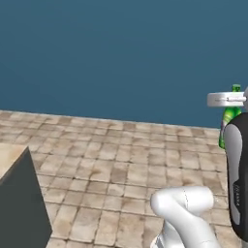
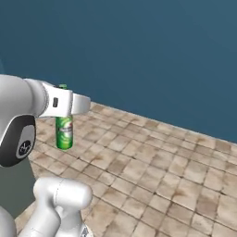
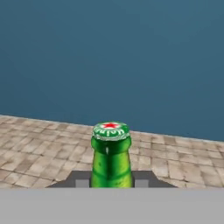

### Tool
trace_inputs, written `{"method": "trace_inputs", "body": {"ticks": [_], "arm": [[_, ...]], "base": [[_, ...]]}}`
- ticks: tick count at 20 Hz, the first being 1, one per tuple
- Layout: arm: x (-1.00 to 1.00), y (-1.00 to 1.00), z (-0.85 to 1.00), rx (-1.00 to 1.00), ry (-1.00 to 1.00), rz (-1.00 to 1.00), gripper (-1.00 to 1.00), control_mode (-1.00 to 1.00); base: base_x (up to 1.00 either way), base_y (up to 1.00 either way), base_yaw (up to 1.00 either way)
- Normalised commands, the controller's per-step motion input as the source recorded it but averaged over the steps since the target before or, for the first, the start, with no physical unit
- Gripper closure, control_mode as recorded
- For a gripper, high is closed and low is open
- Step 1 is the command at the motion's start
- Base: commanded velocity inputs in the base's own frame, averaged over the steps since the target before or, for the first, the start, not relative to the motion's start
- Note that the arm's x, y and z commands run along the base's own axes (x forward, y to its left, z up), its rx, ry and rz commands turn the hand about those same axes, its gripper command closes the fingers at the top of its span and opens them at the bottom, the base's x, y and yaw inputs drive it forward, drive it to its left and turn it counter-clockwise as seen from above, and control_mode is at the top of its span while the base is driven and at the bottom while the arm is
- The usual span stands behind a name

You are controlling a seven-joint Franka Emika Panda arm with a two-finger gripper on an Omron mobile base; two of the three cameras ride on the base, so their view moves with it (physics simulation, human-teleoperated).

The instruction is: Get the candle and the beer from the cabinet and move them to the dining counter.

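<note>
— Where's the beer [image 2: 64, 131] now?

— Up in the air over the tiled floor [image 2: 152, 171], blue wall [image 2: 139, 51] beyond, hanging upright from the arm [image 2: 28, 104].

— Risky?

— I'd say so. Glass is stiff, slick and breakable, with the full weight hanging below the hold.

— And the arm's pose?

— Reaching out level, hand sideways. The gripper [image 3: 111, 180] has its fingers [image 3: 82, 182] closed on the neck, just under the cap.

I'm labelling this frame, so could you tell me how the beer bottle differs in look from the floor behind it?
The beer is glossy green glass with a red-and-white label; the floor is matt beige-brown tile. The beer stands upright, clamped at the neck by the gripper; the floor lies flat. The beer is one slim rounded shape; the floor is a broad grid of tiles.
</note>
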Motion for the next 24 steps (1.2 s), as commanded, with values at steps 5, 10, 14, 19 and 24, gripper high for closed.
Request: {"method": "trace_inputs", "body": {"ticks": [5, 10, 14, 19, 24], "arm": [[0.00, 0.00, 0.00, 0.00, 0.00, 0.00, 1.00, 1.00], [0.00, 0.00, 0.00, 0.00, 0.00, 0.00, 1.00, 1.00], [0.00, 0.00, 0.00, 0.00, 0.00, 0.00, 1.00, 1.00], [0.00, 0.00, 0.00, 0.00, 0.00, 0.00, 1.00, 1.00], [0.00, 0.00, 0.00, 0.00, 0.00, 0.00, 1.00, 1.00]], "base": [[1.00, -0.33, 0.53], [1.00, -0.43, 0.48], [0.87, -0.64, 0.47], [0.98, -0.51, 0.47], [1.00, -0.48, 0.48]]}}
